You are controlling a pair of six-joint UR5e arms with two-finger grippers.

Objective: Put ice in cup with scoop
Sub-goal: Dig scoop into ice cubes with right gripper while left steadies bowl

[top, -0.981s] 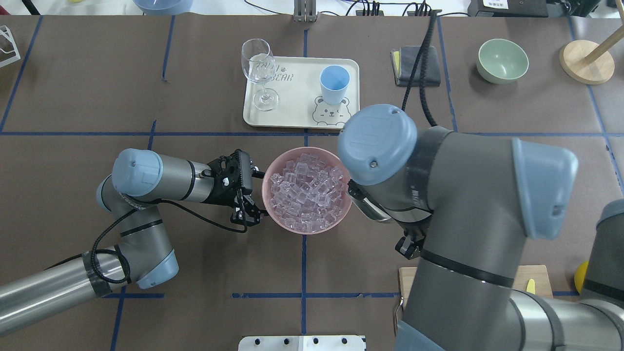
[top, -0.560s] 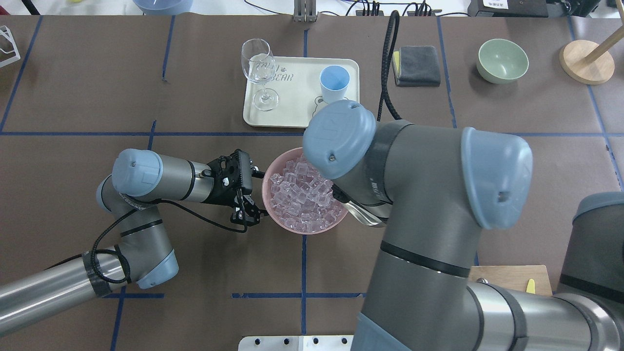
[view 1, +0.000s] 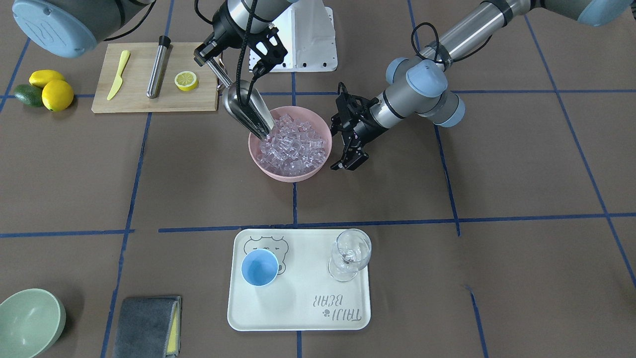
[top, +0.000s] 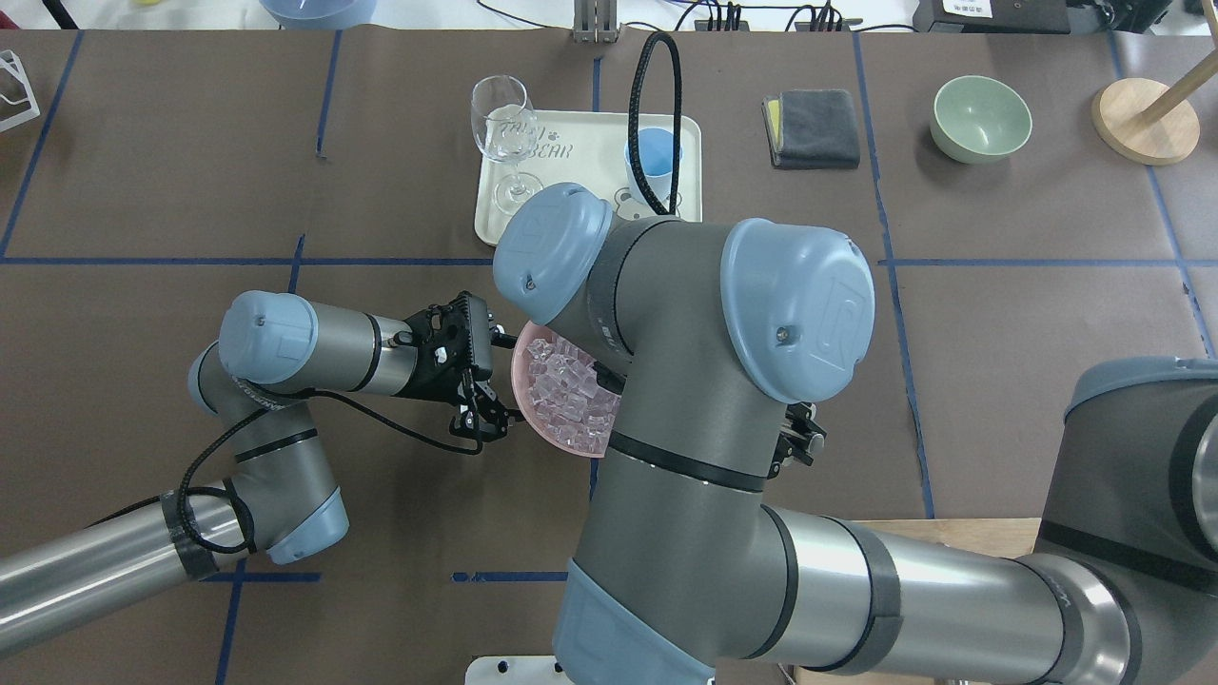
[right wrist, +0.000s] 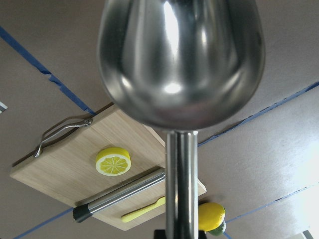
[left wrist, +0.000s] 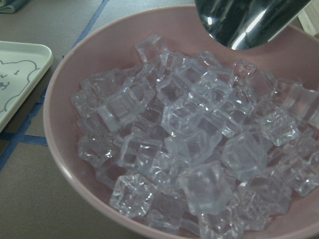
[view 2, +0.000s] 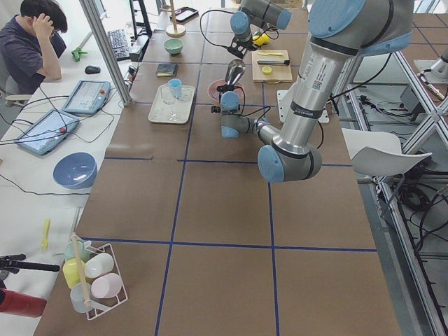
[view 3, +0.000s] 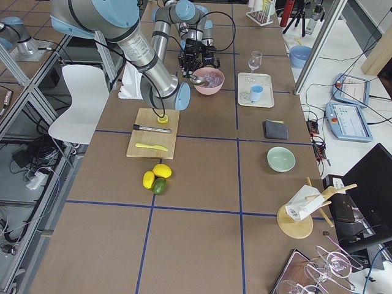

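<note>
The steel scoop [view 1: 246,112] is held by its rod handle in my right gripper [view 1: 212,58], which is shut on it. The scoop tilts down, its tip just over the ice [view 1: 293,144] at the pink bowl's [view 1: 285,176] edge on the right arm's side. It shows above the cubes in the left wrist view [left wrist: 249,22] and from above in the right wrist view [right wrist: 182,59]. My left gripper [view 1: 344,161] is at the bowl's opposite rim, wide open. The light-blue cup [view 1: 259,267] stands upright on the cream tray [view 1: 298,308].
A clear stemmed glass [view 1: 350,256] stands on the tray beside the cup. A wooden board [view 1: 144,102] holds a yellow knife, a steel cylinder and a lemon slice. Lemons and an avocado [view 1: 42,92], a green bowl [view 1: 27,320] and a grey cloth [view 1: 146,325] lie farther out.
My right arm has swung to the left over the bowl, now hiding most of it and part of the tray from overhead. The left arm has not moved.
</note>
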